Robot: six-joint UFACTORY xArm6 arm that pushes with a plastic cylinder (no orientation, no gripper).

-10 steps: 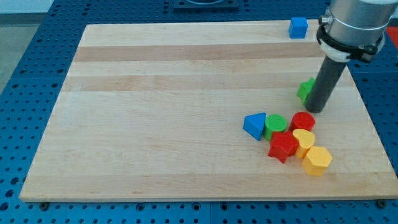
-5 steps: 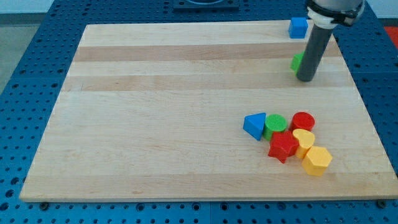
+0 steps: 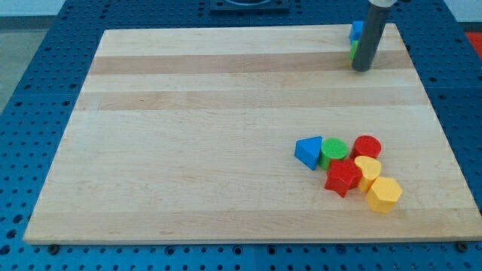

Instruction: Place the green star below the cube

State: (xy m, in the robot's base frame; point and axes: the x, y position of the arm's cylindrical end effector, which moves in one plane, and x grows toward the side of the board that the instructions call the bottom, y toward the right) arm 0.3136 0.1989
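Rod and blocks crowd the board's top right corner, which is where the task is being settled. My tip [image 3: 362,69] rests on the wooden board [image 3: 226,135] near its top edge, directly at the view's bottom side of the green star [image 3: 352,51], of which only a thin sliver shows past the rod's left side. That sliver sits just under the blue cube [image 3: 355,31], itself largely hidden behind the rod, and the two seem to touch or nearly touch, though I cannot tell which. The tip stands on the far side of the star from the cube, which suits pressing the star up toward it. There is no hand to open or close; the arm ends in a bare rod that holds nothing.

Judging by this layout, the star looks close to its place beneath the cube.

Well apart, toward the bottom right corner, a cluster lies untouched: blue triangle [image 3: 308,151], green cylinder [image 3: 334,150], red cylinder [image 3: 367,146], red star [image 3: 343,178], yellow heart [image 3: 368,168] and yellow hexagon [image 3: 383,195].
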